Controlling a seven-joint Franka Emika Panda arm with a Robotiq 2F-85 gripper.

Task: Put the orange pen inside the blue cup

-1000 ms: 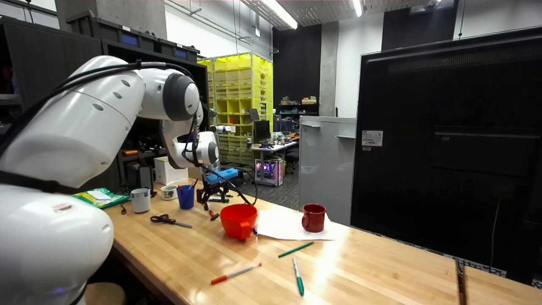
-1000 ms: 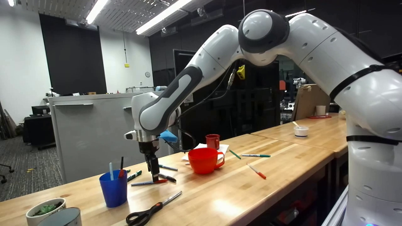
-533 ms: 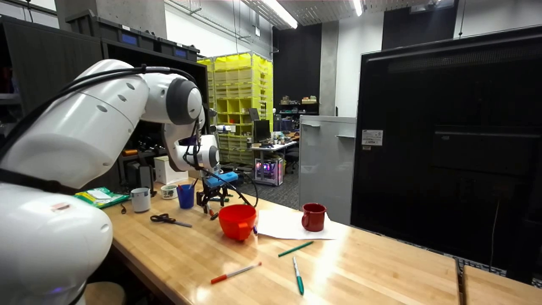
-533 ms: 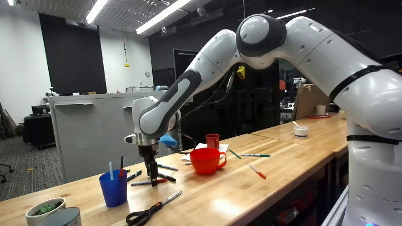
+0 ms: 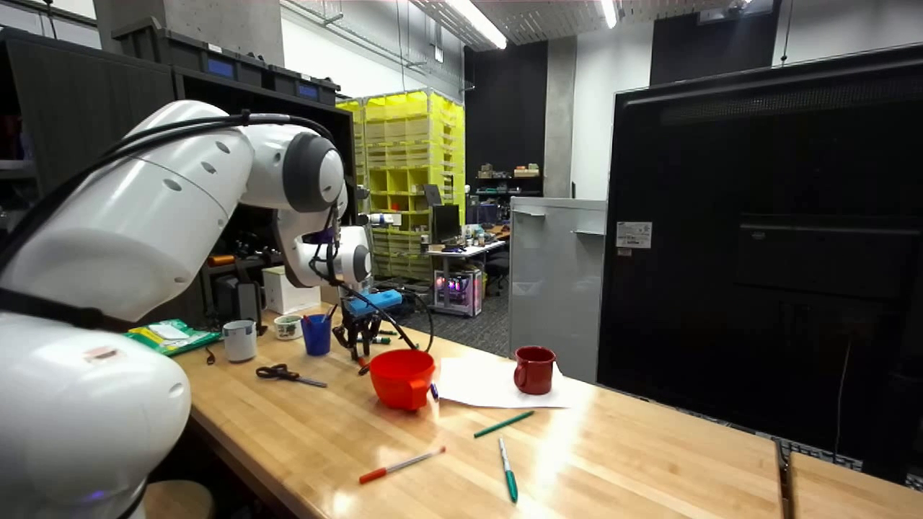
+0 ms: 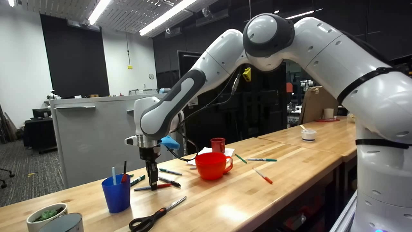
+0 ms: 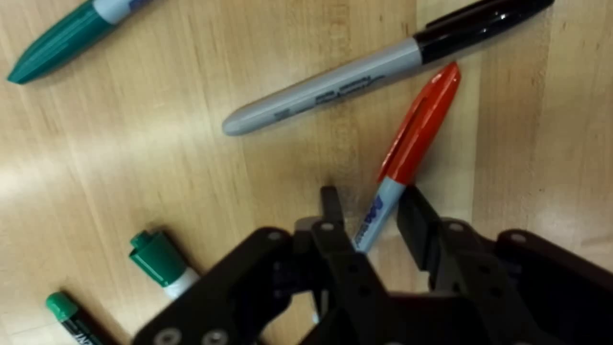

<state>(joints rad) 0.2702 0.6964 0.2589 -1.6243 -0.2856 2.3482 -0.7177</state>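
W/ gripper (image 7: 369,201) spread astride the orange pen (image 7: 404,165), I should ctr it, clamp sq & chk hold before lifting twd the blue cup (image 6: 116,197).

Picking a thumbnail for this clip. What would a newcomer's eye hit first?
Likely the big white arm, reaching over the wooden table in both exterior views. Next, probably the bright red bowl with a handle, standing on that table. In the wrist view, it's the orange-capped pen, lying between the parted jaws.
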